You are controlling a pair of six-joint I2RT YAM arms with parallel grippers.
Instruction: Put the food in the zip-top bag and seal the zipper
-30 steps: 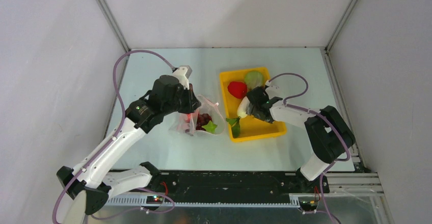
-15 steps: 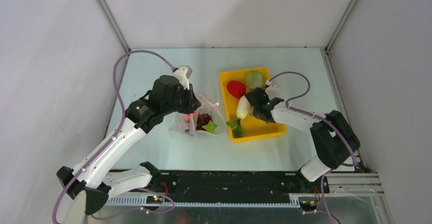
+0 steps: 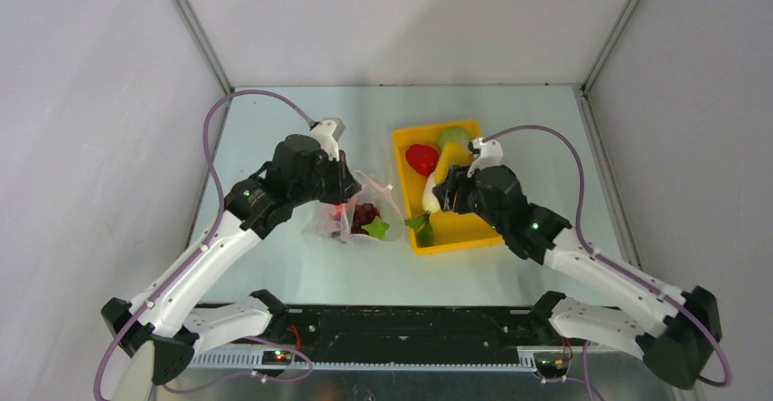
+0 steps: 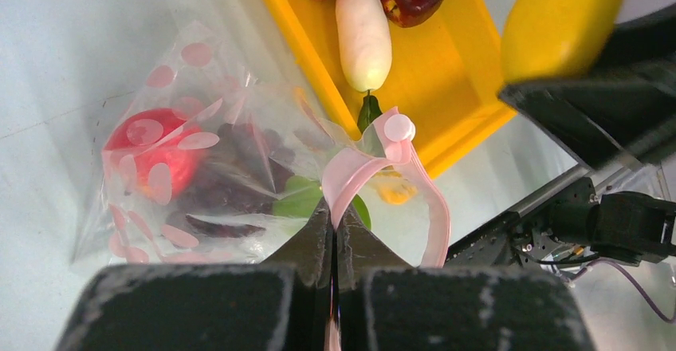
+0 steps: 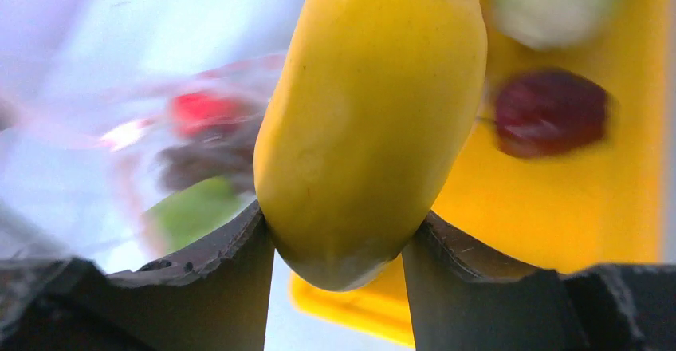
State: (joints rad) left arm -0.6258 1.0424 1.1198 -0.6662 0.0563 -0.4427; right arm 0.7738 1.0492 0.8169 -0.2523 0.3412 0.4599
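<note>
L gripper (image 4: 333, 247) pinched tight on zipper (image 4: 359, 167), bag (image 4: 175, 159) mouth up. R gripper (image 5: 341, 231) clamped on yellow fruit (image 5: 375, 104), over tray (image 4: 446, 72), near bag.

1 zip-top bag (image 4: 211, 100), 1 yellow tray (image 4: 446, 72) and 2 grippers (left gripper (image 4: 333, 217), right gripper (image 5: 341, 225)) are counted. At least 8 food pieces (image 4: 363, 32) are seen, 1 yellow piece (image 5: 371, 120) among them.
</note>
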